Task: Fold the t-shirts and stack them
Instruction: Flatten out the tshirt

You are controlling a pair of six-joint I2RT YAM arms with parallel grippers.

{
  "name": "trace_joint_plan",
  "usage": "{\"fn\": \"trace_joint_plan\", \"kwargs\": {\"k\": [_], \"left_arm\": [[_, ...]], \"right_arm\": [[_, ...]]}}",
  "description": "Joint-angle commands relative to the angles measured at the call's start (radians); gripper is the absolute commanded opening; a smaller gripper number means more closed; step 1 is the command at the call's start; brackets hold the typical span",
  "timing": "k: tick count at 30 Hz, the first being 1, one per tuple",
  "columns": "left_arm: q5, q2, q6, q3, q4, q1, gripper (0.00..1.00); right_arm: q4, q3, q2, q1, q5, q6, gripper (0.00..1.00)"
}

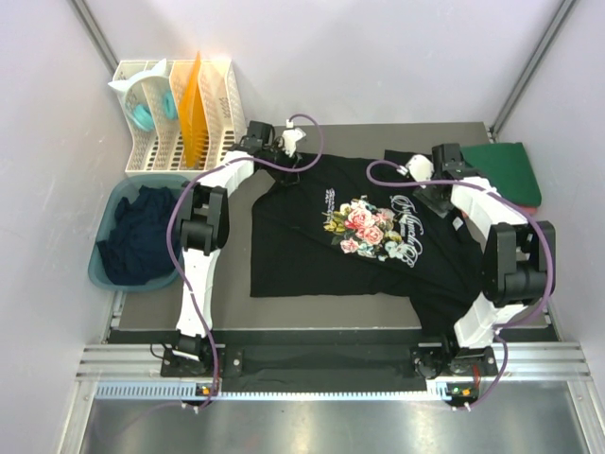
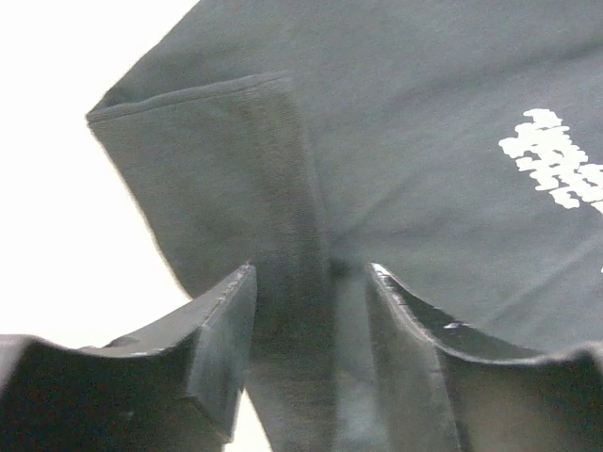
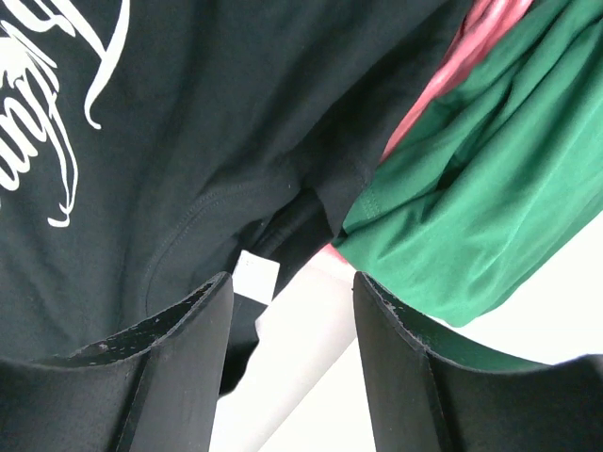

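A black t-shirt (image 1: 312,255) with a floral and white-script chest print lies spread flat on the mat. My left gripper (image 1: 285,151) is at the far left corner of its bottom hem. In the left wrist view the gripper (image 2: 311,268) is open, with the shirt's hemmed edge (image 2: 283,188) lying between the jaws. My right gripper (image 1: 416,175) is at the shirt's far right, near the collar. In the right wrist view it (image 3: 292,278) is open and empty over the shirt's edge, next to the collar's white label (image 3: 256,275). A folded dark green shirt (image 1: 506,168) lies on a pinkish-red one (image 1: 535,204) at back right.
A teal-blue tub (image 1: 106,270) at the left holds a crumpled dark navy shirt (image 1: 137,241). A white slotted rack (image 1: 180,113) with an orange divider stands at back left. Grey walls close in on both sides. The green shirt (image 3: 471,188) lies just right of my right fingers.
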Motion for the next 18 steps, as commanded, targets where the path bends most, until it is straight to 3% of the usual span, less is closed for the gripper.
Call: {"fn": "trace_joint_plan", "kwargs": {"k": [1, 5, 7, 18], "left_arm": [[-0.079, -0.064, 0.045, 0.007, 0.045, -0.006, 0.49], [-0.128, -0.075, 0.073, -0.029, 0.068, -0.013, 0.26], [-0.143, -0.083, 0.077, -0.045, 0.079, -0.015, 0.01], [-0.215, -0.121, 0.008, -0.085, 0.186, -0.016, 0.0]], "right_arm": [[0.028, 0.054, 0.006, 0.016, 0.011, 0.009, 0.54], [0.028, 0.051, 0.01, 0.019, 0.011, 0.007, 0.54], [0.028, 0.051, 0.009, 0.019, 0.012, 0.006, 0.54], [0.029, 0.045, 0.01, 0.026, 0.016, 0.002, 0.54]]}}
